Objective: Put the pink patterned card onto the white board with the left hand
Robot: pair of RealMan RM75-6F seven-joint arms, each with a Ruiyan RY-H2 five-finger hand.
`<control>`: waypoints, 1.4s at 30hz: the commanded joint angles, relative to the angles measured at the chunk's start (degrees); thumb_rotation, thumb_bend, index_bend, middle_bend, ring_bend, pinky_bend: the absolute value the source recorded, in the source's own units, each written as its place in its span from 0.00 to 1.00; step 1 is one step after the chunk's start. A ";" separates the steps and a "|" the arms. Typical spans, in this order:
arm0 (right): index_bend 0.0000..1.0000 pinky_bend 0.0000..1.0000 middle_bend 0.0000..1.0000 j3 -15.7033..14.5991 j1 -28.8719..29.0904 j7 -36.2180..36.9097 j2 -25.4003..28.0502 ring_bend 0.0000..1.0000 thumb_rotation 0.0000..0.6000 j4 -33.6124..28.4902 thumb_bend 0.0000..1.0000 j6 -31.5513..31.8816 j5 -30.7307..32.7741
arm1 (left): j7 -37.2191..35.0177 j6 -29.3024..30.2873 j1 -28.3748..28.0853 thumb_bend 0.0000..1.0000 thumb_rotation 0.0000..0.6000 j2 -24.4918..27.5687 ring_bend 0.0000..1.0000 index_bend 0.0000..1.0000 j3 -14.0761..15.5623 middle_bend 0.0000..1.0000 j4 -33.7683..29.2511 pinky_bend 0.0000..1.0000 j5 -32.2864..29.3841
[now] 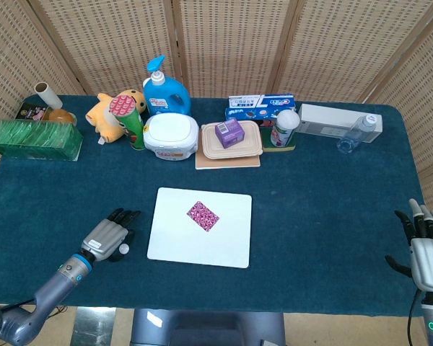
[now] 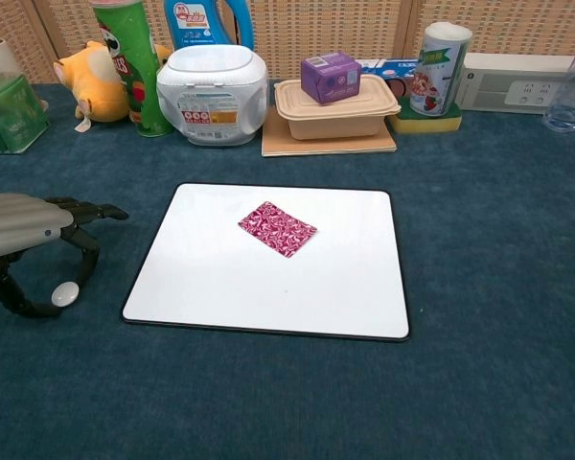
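Since the pink patterned card already lies flat on the white board, approx. centre, the task is judged done. Left robot hand is parked on the desk just beside the board, fingers spread, w/ a small white disc between thumb and finger. Right robot hand is kept well apart, fingers spread, empty.

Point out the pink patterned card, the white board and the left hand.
pink patterned card (image 2: 277,229), chest view, middle of its patterned face.
white board (image 2: 268,287), chest view, bare white surface in front of the card.
left hand (image 1: 108,236), head view, grey back of the hand.
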 commanded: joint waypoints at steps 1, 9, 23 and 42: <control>0.15 0.00 0.00 -0.01 0.04 -0.02 -0.02 0.00 1.00 0.02 0.03 -0.12 0.06 | -0.61 -0.23 -0.34 0.23 1.00 0.55 0.00 0.53 -0.74 0.00 -0.82 0.02 0.00; 0.15 0.00 0.00 -0.02 0.00 0.09 0.06 0.00 1.00 -0.11 0.03 -0.09 0.02 | 1.72 -2.77 -5.54 0.22 1.00 0.94 0.00 0.52 -6.95 0.00 -3.49 0.02 -1.83; 0.15 0.00 0.00 0.27 0.09 0.53 0.35 0.00 1.00 -0.07 0.03 -0.72 0.94 | 9.74 -15.91 -22.91 0.22 1.00 -13.33 0.00 0.52 -16.61 0.00 8.80 0.02 -17.13; 0.16 0.00 0.00 0.55 0.27 0.45 0.25 0.00 1.00 0.08 0.03 -1.15 1.69 | 13.87 -15.02 -29.93 0.21 1.00 -19.29 0.00 0.52 -13.83 0.00 15.05 0.02 -28.72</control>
